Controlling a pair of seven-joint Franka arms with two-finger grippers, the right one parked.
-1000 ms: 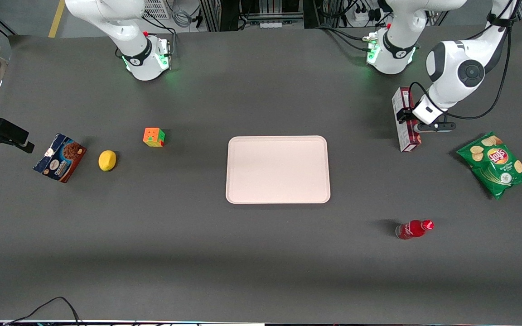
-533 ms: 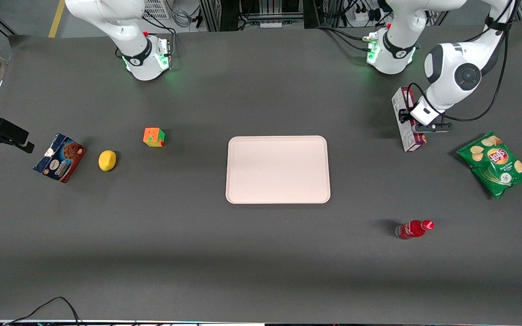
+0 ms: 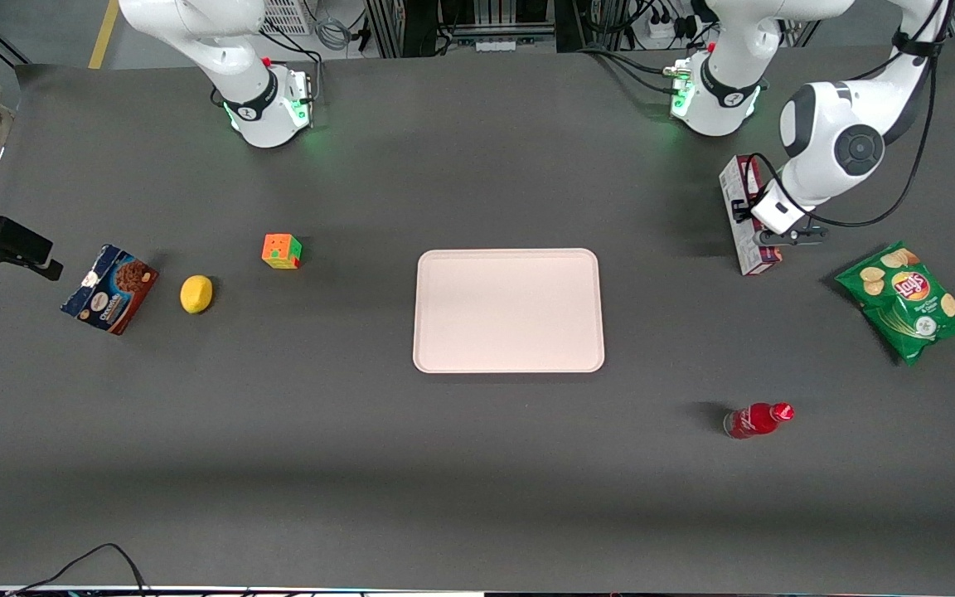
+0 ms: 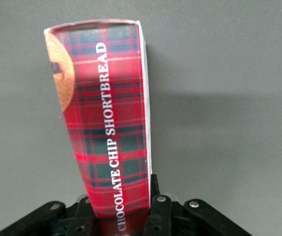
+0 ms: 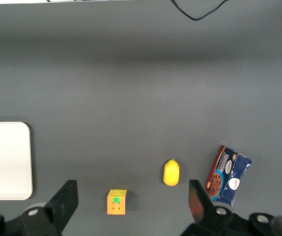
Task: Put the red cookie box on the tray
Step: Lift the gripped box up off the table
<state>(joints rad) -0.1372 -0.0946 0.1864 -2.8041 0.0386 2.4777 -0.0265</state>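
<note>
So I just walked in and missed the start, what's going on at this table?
The left arm's tool is shut on the red cookie box, gripping it across its plaid sides near the working arm's end of the table. The box is not yet on the tray, which sits at the table's middle with nothing on it. A chips bag and a red bottle lie nearby, untouched.

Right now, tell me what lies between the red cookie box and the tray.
Only bare table, as the front view shows. The red cookie box sits in the gripper, toward the working arm's end from the tray.
</note>
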